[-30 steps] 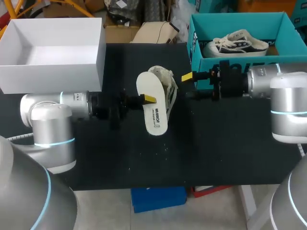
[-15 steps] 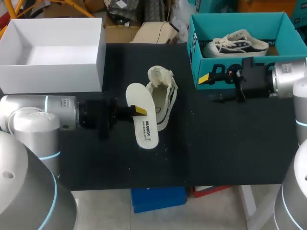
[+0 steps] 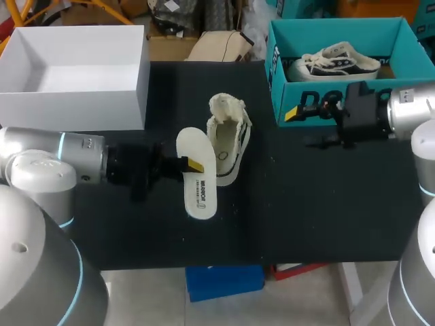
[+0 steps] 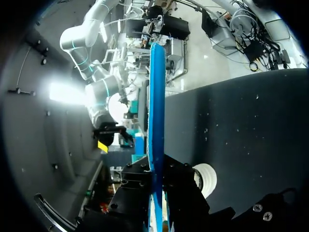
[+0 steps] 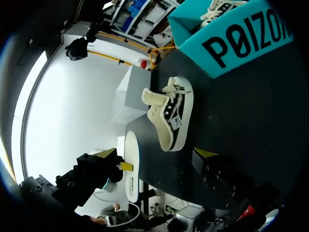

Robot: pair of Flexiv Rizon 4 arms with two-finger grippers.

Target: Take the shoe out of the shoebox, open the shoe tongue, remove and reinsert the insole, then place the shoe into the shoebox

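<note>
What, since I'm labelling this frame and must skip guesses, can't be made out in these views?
- Toe end inside the cream canvas shoe on the table: head view, hidden by its upper.
- White foam insole, top face: left wrist view, edge-on only.
- Lower finger of the left jaws: head view, under the insole.
- Most of the second cream shoe in the teal cardboard shoebox: right wrist view, cut off by the black rim.

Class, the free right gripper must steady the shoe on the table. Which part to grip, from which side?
Probably the fleecy collar of the shoe, coming from the right: its opening faces the insole in the left gripper, which keeps that clear.
</note>
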